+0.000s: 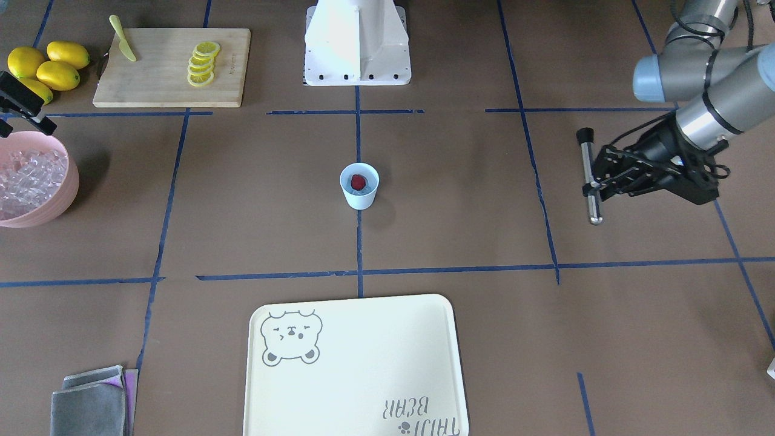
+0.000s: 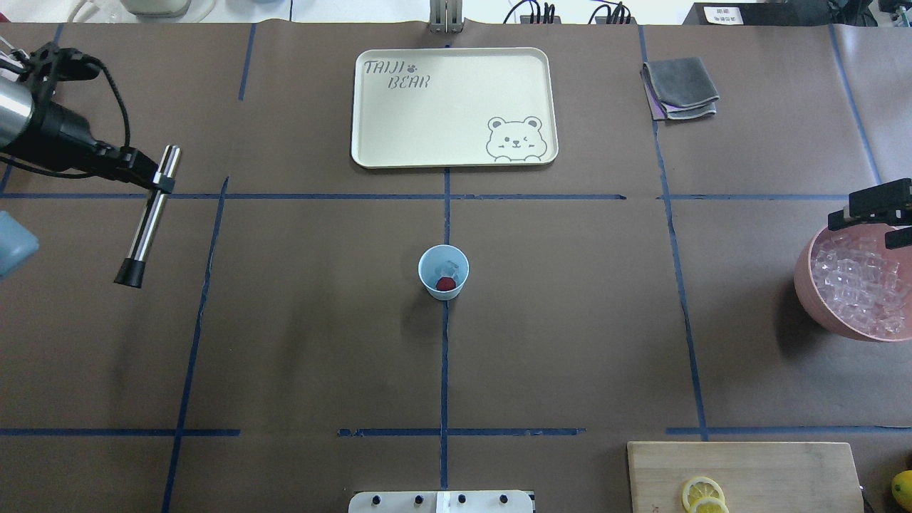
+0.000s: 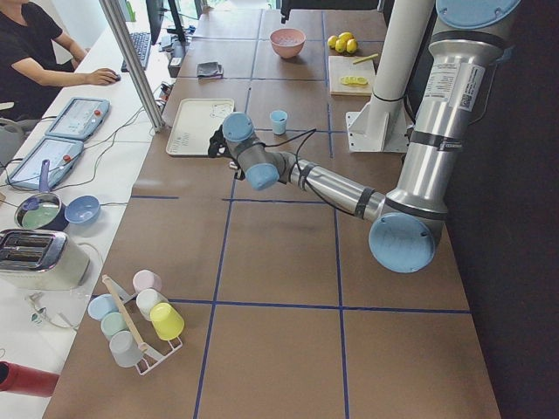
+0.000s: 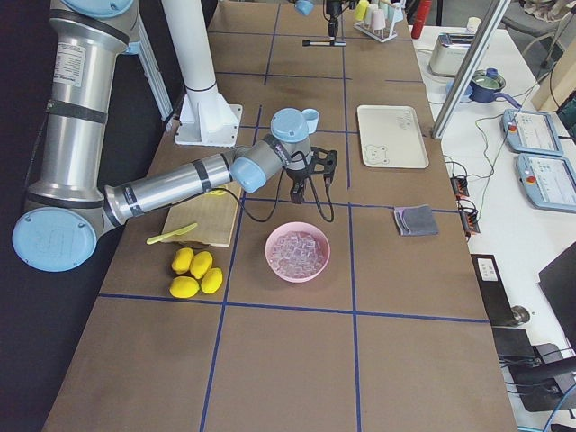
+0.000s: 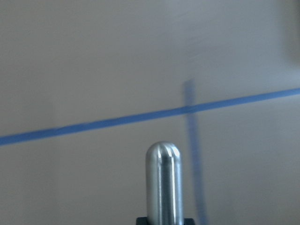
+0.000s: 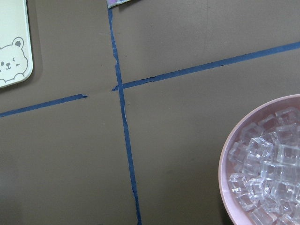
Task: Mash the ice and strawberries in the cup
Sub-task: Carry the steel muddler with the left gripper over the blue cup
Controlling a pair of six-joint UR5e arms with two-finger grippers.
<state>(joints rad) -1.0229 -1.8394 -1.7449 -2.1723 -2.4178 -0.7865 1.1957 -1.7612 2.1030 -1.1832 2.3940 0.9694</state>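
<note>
Far left of the table, overhead view: the left gripper (image 2: 162, 184) is pinched across a steel muddler (image 2: 146, 224), holding it close to its rounded bare end. The black-capped end points toward the near, robot-side edge. The tool's long axis runs roughly near-to-far and looks closer to level than upright; it appears to be carried clear of the table.

Centre: the cup (image 1: 359, 197) stands upright on the centre tape line, mouth open. The strawberry (image 2: 445, 283) lies against its near inner wall, with ice (image 2: 449, 267) beside it. From the left gripper the cup lies to the right and slightly nearer, well apart, over bare table with nothing between them. By judgement the coming move turns on this: travel right, with the muddler swung upright over the mouth. Which end does the mashing cannot be told.

Centre far: a tray (image 2: 427, 128), off the path.

Right: folded cloths (image 2: 680, 85) far; a cutting board (image 2: 784, 470) with lemon slices (image 2: 702, 493) near.

Far right: a pink bowl (image 2: 807, 305) of loose cubes (image 2: 858, 285), and over its far rim the right gripper (image 2: 871, 224), jaws apart and empty. It is farther from the cup than the left gripper, and carries no tool.
</note>
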